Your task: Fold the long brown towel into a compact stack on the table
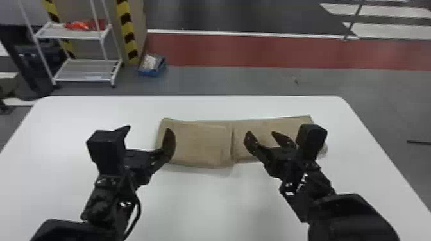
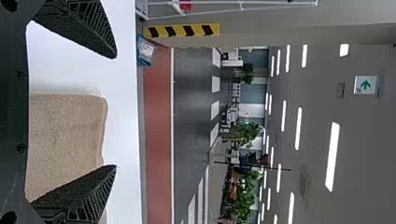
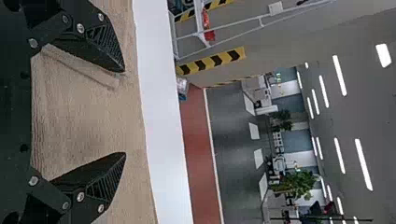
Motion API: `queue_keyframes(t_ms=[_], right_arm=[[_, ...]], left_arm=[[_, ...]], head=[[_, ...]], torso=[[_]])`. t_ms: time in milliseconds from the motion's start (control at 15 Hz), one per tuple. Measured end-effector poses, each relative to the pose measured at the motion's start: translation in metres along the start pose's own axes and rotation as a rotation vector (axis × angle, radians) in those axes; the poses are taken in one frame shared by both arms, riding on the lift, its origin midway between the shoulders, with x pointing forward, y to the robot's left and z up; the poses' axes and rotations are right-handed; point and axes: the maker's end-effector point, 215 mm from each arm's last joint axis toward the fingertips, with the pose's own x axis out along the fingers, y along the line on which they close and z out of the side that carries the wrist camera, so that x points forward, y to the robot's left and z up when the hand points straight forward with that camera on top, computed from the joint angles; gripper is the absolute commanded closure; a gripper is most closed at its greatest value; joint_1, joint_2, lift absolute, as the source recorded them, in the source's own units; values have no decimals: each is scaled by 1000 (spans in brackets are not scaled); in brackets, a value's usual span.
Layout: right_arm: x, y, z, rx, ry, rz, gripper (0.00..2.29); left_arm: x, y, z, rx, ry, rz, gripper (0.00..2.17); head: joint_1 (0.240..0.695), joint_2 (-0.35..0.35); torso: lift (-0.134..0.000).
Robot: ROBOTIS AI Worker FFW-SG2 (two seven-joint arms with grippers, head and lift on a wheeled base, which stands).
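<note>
Hiding part of the towel (image 1: 198,144) – the open-fingered right claw (image 1: 263,134).

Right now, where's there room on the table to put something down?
Bare table lies between the left arm and right arm, and in a strip beyond the towel. It's crowded at the towel, with the left gripper and right gripper there.

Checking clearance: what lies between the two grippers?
Mostly the folded left part of the brown towel, on the white table. Head view shows it between left gripper and right gripper.
</note>
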Motion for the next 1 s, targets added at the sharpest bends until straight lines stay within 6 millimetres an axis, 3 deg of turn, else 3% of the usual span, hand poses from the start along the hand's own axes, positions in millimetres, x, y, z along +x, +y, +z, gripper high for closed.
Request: queue_keyframes(t_ms=[133, 333, 733, 1000], right_arm=[[6, 11, -15, -28, 63, -30, 407], [10, 10, -35, -29, 140, -62, 410], [23, 27, -10, -3, 80, -15, 410], [33, 44, -26, 11, 160, 43, 529]], left_arm=[[-2, -6, -12, -2, 8, -38, 36], [3, -9, -23, -10, 11, -68, 36], [10, -4, -25, -18, 12, -76, 36], [9, -7, -32, -21, 23, -93, 36]], head=[[695, -1], [695, 0], [695, 18], [695, 35]], torso=[[-121], [-121], [-121], [-121]])
